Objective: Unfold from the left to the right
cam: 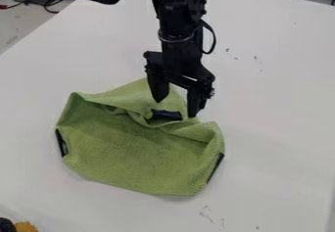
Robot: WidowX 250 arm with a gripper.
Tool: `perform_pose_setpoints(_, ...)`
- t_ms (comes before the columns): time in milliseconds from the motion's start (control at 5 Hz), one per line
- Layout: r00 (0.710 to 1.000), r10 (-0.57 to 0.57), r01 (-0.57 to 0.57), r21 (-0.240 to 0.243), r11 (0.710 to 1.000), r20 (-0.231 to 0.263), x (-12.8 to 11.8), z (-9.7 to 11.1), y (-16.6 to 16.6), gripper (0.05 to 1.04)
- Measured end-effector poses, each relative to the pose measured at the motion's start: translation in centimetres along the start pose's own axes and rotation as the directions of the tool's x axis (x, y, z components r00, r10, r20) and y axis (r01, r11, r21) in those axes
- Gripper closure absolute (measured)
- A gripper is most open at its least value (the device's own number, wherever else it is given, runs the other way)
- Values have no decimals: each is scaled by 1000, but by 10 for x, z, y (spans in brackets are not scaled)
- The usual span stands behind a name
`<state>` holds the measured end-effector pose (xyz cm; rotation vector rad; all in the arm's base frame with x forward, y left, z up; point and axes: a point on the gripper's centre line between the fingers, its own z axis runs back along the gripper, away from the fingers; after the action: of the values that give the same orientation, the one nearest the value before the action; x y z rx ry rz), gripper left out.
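Observation:
The gripper [175,107] hangs over the back part of a green cloth [137,148], its two fingers spread apart. The cloth lies crumpled on the white table, its back edge bunched in folds and its front part fairly flat. A black patch [167,115] on the folded part shows between and just below the fingertips. Black strips mark the cloth's left edge and its right edge. Whether the fingertips touch the cloth, I cannot tell.
The white table [275,128] extends around the cloth, with small dark marks on its surface. At the bottom left corner are a dark object [7,225] and an orange-brown one [26,226]. Cables lie beyond the table's upper left edge.

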<state>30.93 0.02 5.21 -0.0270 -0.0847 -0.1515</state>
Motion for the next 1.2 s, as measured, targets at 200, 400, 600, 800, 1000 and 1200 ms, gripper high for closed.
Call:
perform_pose_setpoints(200,1000,-10,10,-3,1000,-16,-2,0,7,84)
perform_pose_setpoints(400,999,21,-21,15,1000,-28,-12,-7,13,84)
perform_pose_setpoints(600,999,49,-49,42,998,-7,-21,-1,18,84)
perform_pose_setpoints(800,997,71,-70,49,996,-12,-27,-4,22,84)
perform_pose_setpoints(1000,997,71,-70,50,996,-11,-27,-4,23,84)
perform_pose_setpoints(1200,997,81,-80,56,995,-10,-27,-4,24,84)
